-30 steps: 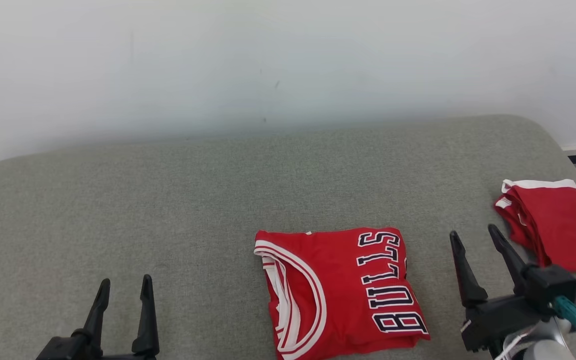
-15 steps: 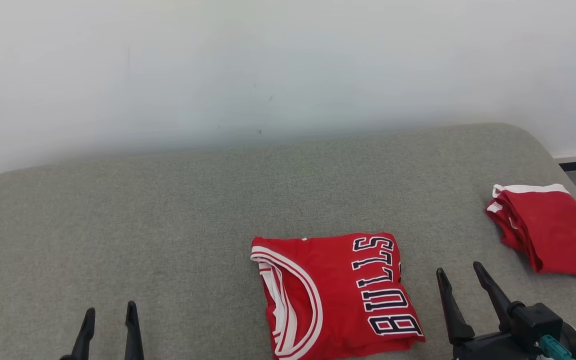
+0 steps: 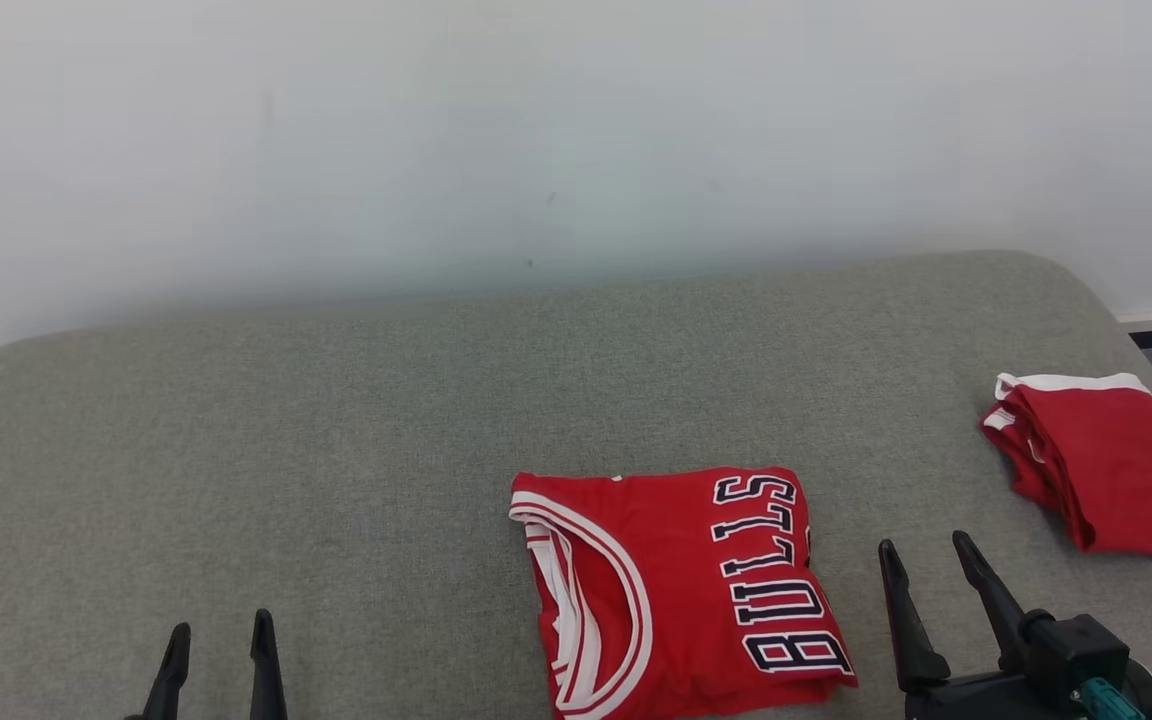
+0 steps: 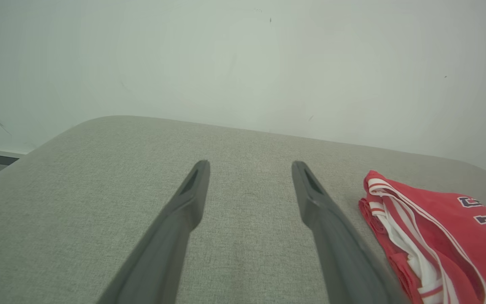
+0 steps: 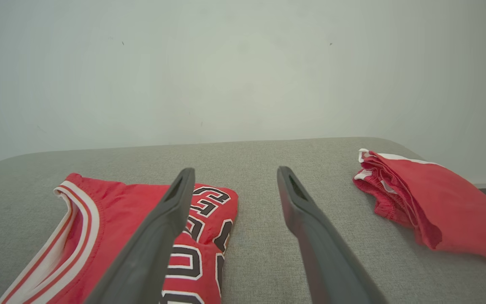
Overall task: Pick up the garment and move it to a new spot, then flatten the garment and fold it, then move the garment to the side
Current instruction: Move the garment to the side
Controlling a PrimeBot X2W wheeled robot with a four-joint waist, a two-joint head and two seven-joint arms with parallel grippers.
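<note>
Now the folded jersey (image 3: 676,590) lies on the surface (image 3: 336,450); right pincer (image 3: 923,541) gapes empty just beside it, left pincer (image 3: 221,622) likewise, well apart. Probably light, limp, slippery: pinch its stacked edge through all layers

Support surface: grey-green padded surface (image 3: 336,420) with a woven fabric cover; it spans the lower half of the head view, with rounded corners at middle left and middle right.
Item 1: red jersey (image 3: 676,590), folded into a compact rectangle, lying flat at lower centre of the frame.
Item 1 markings: curved white-and-red striped trim on its left part; dark, white-outlined lettering "BULLS" on its right part, running up the frame.
Item 2: red folded garment (image 3: 1106,465) with a white band along its upper edge, at the right edge of the frame, close to the surface's right border.
Spacing: the two items lie well apart, with a strip of cover fabric between them.
Contact: both rest directly on the cover.
</note>
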